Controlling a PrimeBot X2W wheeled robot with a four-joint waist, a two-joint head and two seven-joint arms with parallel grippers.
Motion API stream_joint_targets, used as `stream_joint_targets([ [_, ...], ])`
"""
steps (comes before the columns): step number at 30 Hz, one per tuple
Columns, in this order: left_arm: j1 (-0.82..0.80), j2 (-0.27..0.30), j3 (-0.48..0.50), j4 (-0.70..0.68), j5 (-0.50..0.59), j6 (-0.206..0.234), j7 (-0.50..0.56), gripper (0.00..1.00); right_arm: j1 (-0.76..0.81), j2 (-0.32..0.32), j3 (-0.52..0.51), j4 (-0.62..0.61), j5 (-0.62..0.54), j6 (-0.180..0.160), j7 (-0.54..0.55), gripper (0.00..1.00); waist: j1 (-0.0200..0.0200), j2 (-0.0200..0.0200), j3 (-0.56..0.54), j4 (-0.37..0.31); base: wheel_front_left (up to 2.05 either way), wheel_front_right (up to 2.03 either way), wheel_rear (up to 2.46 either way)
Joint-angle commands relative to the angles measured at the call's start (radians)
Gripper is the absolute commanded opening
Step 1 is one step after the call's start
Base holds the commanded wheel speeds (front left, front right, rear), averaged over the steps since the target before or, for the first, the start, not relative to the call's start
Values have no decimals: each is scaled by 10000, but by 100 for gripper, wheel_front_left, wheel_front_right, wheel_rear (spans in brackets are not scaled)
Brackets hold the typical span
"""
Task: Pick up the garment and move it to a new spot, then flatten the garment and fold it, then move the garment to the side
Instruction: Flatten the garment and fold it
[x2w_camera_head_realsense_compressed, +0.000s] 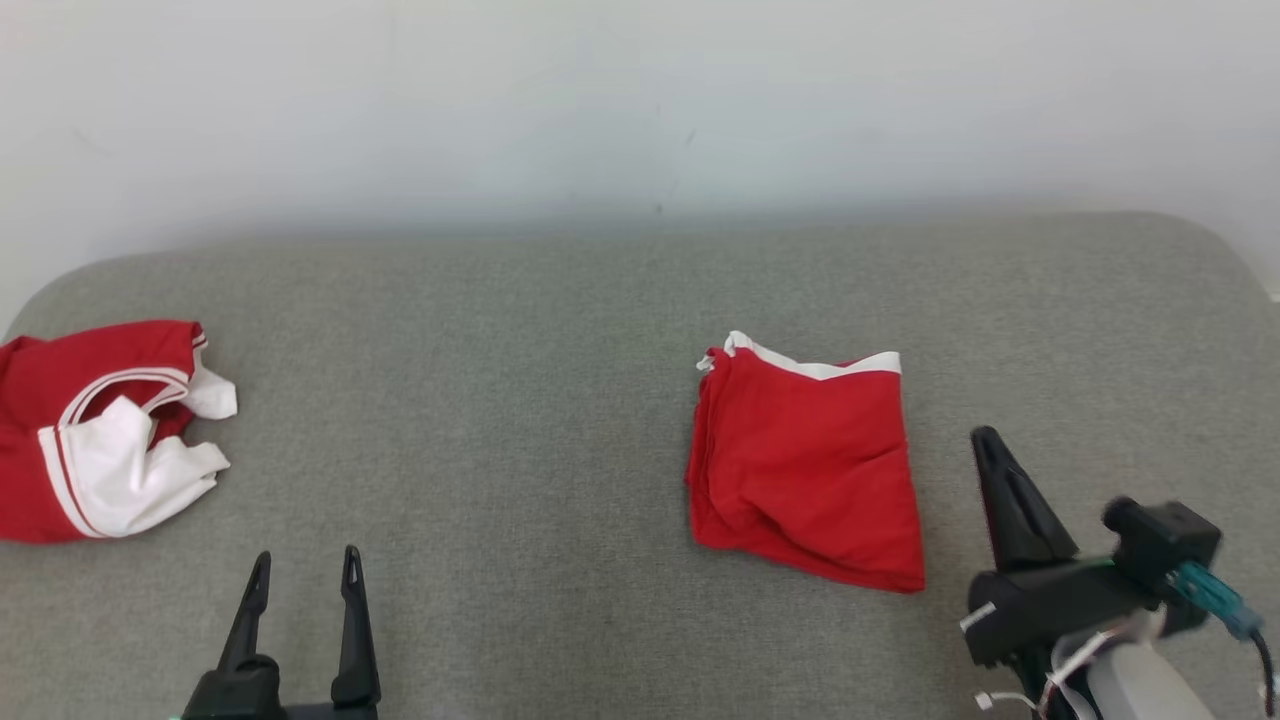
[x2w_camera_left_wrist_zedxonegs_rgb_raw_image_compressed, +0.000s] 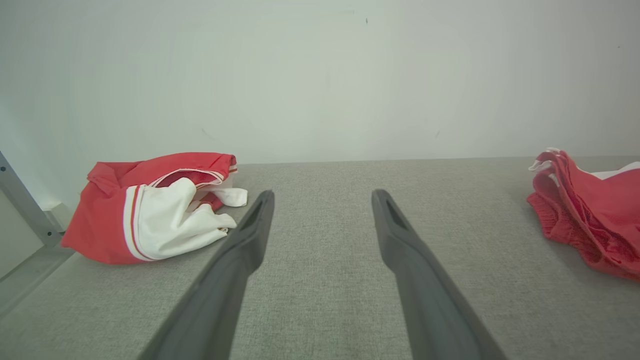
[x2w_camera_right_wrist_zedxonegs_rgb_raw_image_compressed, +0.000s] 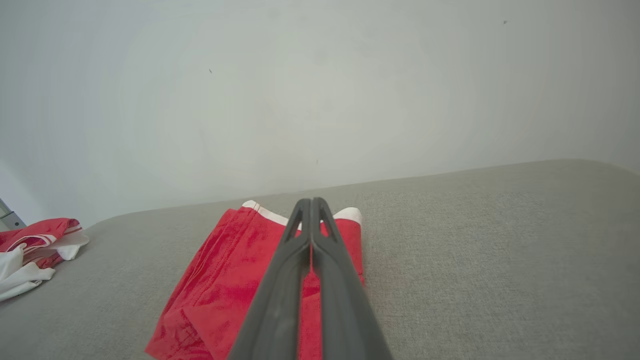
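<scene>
head view: folded red fabric shorts w/ white waistband (x2w_camera_head_realsense_compressed: 805, 470) are laid right of centre on the grey fabric surface (x2w_camera_head_realsense_compressed: 500, 330), near the right gripper (x2w_camera_head_realsense_compressed: 988, 442), fingers pressed together, nothing pinched. left gripper (x2w_camera_head_realsense_compressed: 306, 553) is held spread, empty. crumpled red & white garment (x2w_camera_head_realsense_compressed: 100, 430) is seen far left.

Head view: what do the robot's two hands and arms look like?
Left hand: two long, slim black fingers tapering to points, on a black base. Right hand: the same black fingers, and a blocky black wrist carrying a teal plug, white wires and a pale grey forearm.
</scene>
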Motion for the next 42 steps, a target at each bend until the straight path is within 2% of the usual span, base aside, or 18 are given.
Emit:
stream_joint_targets([
  [1,196,16,16,11,80,-24,-36,100,228,55,-103,-122,-82,-25,-2,0,1,-1,-176,-172,0,0,0],
  [6,262,47,76,41,194,-63,-36,100,1093,363,-854,-814,-546,-25,-2,0,1,-1,-314,-375,0,0,0],
  [12,401,42,64,55,284,-119,-36,100,1869,785,-1165,-1455,-1126,-25,-2,0,1,-1,-414,-492,0,0,0],
  [14,420,39,66,41,299,-105,-36,100,2060,854,-1257,-1603,-1325,-25,-2,72,1,-1,-463,-499,0,0,0],
  [15,435,38,70,33,303,-95,-36,100,2150,920,-1320,-1692,-1433,-25,-3,100,1,-1,-489,-504,0,0,0],
  [26,980,125,194,-276,360,38,-36,100,3012,1481,-1998,-2181,-2305,-25,-3,100,1,-1,-842,-455,0,0,0],
  [31,1286,249,336,-494,417,104,-36,100,2986,1311,-1952,-2084,-2477,-25,-3,100,1,-1,-902,-385,0,0,0],
  [39,1544,407,116,-665,866,448,-36,100,2804,1086,-1715,-1840,-2380,-25,-1,100,1,-1,-898,-250,0,0,0],
  [42,1585,475,58,-670,833,427,-36,100,2739,1021,-1616,-1692,-2331,-25,-3,100,1,-1,-880,-197,0,0,0],
])
